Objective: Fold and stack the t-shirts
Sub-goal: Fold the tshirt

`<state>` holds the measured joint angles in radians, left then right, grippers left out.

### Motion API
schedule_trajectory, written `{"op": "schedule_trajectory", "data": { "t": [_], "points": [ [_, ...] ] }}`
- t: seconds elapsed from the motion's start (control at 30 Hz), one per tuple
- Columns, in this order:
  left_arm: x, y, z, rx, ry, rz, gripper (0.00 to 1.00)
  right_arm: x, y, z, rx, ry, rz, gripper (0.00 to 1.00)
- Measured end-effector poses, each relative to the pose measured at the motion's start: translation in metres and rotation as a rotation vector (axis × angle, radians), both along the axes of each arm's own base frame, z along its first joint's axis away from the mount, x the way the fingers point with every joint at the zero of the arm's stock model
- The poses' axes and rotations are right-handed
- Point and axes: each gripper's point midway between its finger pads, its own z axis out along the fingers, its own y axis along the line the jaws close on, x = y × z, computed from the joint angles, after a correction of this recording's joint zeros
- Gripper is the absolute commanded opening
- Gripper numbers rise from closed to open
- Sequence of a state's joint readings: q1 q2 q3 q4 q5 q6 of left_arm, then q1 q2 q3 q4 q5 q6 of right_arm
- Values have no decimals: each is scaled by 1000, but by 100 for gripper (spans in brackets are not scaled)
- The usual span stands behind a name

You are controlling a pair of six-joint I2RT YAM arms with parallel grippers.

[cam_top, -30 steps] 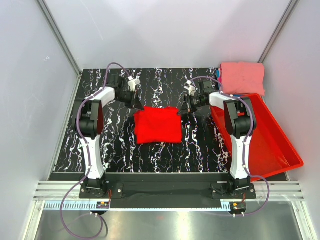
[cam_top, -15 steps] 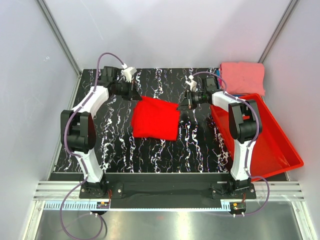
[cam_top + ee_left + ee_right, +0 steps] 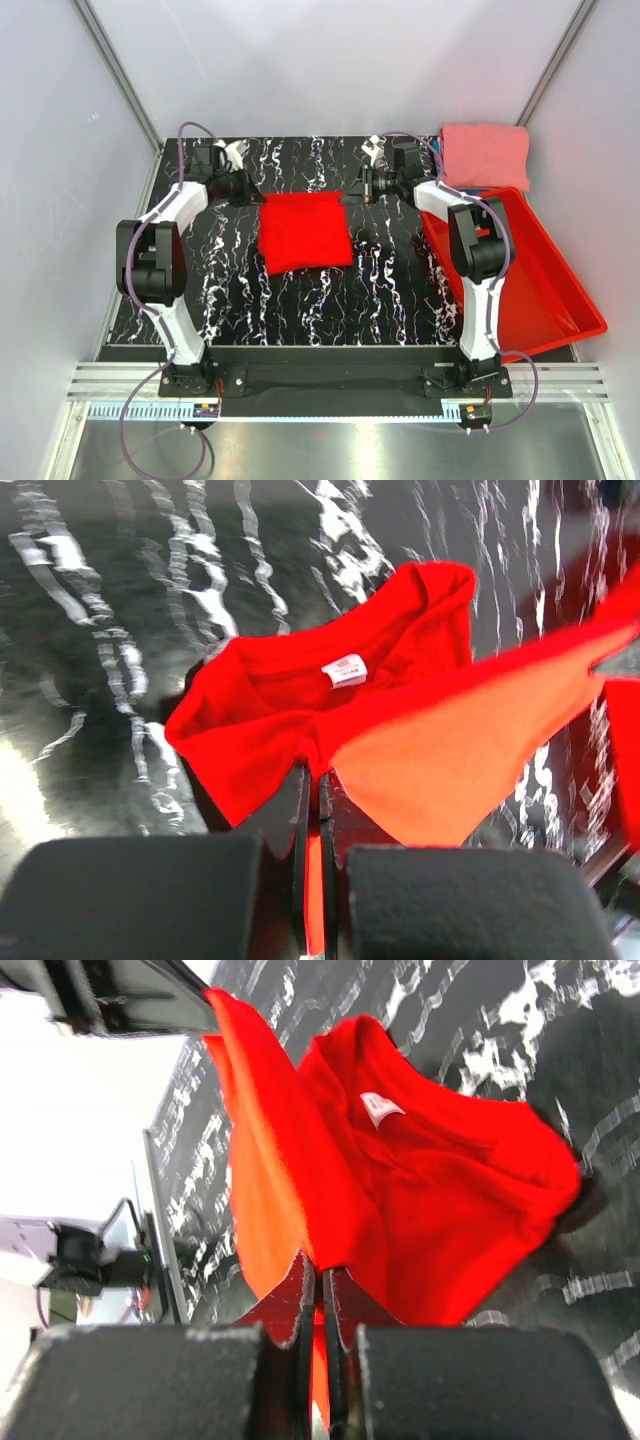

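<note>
Pinching the far left corner of the bright red t-shirt (image 3: 305, 232), the left jaws are closed on a fold of cloth. The shirt lies mid-tabletop (image 3: 390, 290), a plain, soft, nearly square folded shape. Its far edge runs left to right between the two arms. Its sides run near to far, skewed slightly, and no long axis stands out. From above it looks flat. The wrist views show what the top view does not: the neck opening gapes with a small white label (image 3: 344, 670) inside, and a loose flap lifts off the marbled surface. The right jaws are likewise closed on red cloth at the far right corner. Well right of them, a folded salmon-pink t-shirt (image 3: 485, 155) lies at the far corner, beside the red bin (image 3: 540, 290).
</note>
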<state>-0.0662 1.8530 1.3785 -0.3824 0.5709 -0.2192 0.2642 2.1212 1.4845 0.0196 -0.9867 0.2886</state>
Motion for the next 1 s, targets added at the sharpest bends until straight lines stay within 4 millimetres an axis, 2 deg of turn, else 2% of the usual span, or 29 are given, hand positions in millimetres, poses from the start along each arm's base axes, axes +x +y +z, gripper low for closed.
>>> {"op": "schedule_trajectory", "data": {
  "t": [0.1,0.23,0.4,0.5,0.53,0.57,0.63,0.7,0.73,0.77,0.8,0.83,0.87,0.93,1.0],
  "points": [
    [8,17,-6,-38,18,84,0,8,12,2,36,5,-8,5],
    [15,28,-21,-62,51,137,0,19,23,-8,56,36,-22,9],
    [22,31,-42,-79,89,171,0,37,32,-29,65,78,-41,3],
    [23,34,-51,-84,106,188,0,42,35,-38,60,98,-55,3],
    [24,34,-53,-85,112,194,0,43,37,-37,59,98,-60,7],
    [24,35,-53,-86,112,199,3,45,39,-34,59,92,-65,10],
    [27,35,-54,-88,108,203,15,51,42,-28,62,74,-77,11],
    [30,37,-58,-87,109,203,37,61,45,-22,60,53,-93,13],
    [31,38,-61,-83,112,204,37,65,46,-20,60,42,-99,14],
    [32,38,-64,-83,119,207,38,70,47,-19,56,37,-111,16],
    [32,39,-66,-82,125,210,42,74,47,-21,51,37,-121,23],
    [32,40,-67,-79,128,208,46,77,46,-23,41,44,-139,34],
    [31,40,-68,-74,130,206,51,79,44,-26,29,56,-157,53],
    [33,43,-64,-56,131,208,52,83,40,-33,2,76,-193,63],
    [39,47,-56,-33,116,222,52,85,36,-40,-29,93,-223,63]
  ]
}}
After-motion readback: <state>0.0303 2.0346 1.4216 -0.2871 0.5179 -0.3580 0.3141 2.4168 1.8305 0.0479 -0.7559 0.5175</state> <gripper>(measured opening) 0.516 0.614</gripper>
